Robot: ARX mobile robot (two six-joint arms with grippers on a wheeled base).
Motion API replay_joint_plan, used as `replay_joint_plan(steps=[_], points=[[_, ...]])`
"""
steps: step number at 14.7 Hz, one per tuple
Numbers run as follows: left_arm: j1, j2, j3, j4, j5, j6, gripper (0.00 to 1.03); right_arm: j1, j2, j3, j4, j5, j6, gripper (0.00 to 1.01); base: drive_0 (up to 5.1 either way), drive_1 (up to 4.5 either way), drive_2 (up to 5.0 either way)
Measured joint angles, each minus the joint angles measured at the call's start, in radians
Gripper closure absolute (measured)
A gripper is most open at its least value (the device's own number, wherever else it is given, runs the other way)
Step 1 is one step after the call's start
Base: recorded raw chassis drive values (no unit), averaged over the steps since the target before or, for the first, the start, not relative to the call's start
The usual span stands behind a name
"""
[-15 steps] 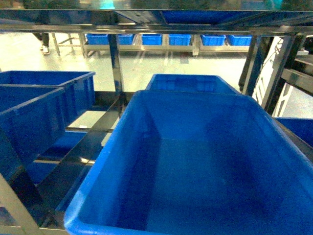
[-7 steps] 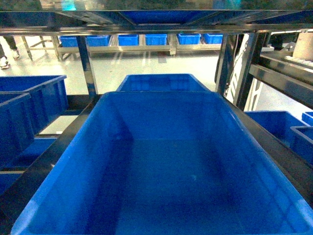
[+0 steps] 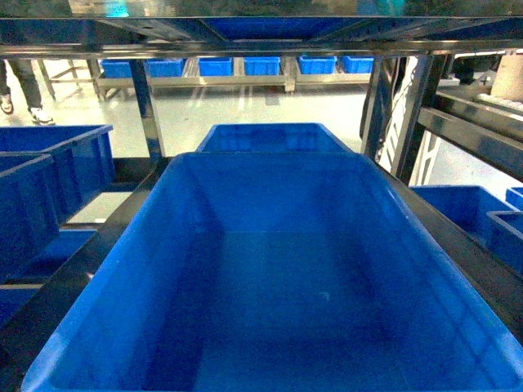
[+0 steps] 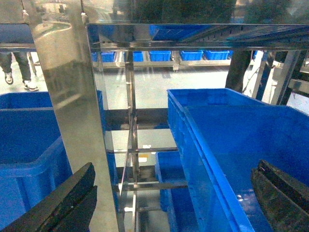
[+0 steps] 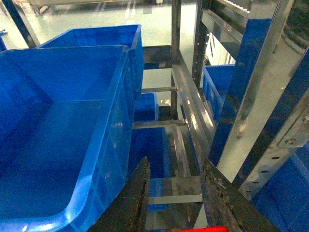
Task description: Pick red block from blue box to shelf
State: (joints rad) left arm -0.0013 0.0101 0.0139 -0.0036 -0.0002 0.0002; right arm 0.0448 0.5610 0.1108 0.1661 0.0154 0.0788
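A large deep blue bin [image 3: 278, 269] is seen on the shelf [image 3: 147, 106], a second bin [image 3: 270, 136] beyond it. The left pincer [image 4: 169, 193] is spread wide. A sliver of the red block [image 5: 200, 229] is held in the narrowed right pincer [image 5: 176, 203], right of the bin.

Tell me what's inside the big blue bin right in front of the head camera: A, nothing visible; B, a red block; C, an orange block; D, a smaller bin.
A: the big blue bin shows only its bare smooth floor and walls in the head view.
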Motion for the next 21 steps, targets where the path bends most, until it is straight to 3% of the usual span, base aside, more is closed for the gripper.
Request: replay_joint_plan(steps=[21], points=[[0.000, 0.000, 0.000, 0.000, 0.000, 0.000, 0.05, 0.000, 0.000, 0.000, 0.000, 0.000, 0.000, 0.74, 0.0, 0.00, 0.0]])
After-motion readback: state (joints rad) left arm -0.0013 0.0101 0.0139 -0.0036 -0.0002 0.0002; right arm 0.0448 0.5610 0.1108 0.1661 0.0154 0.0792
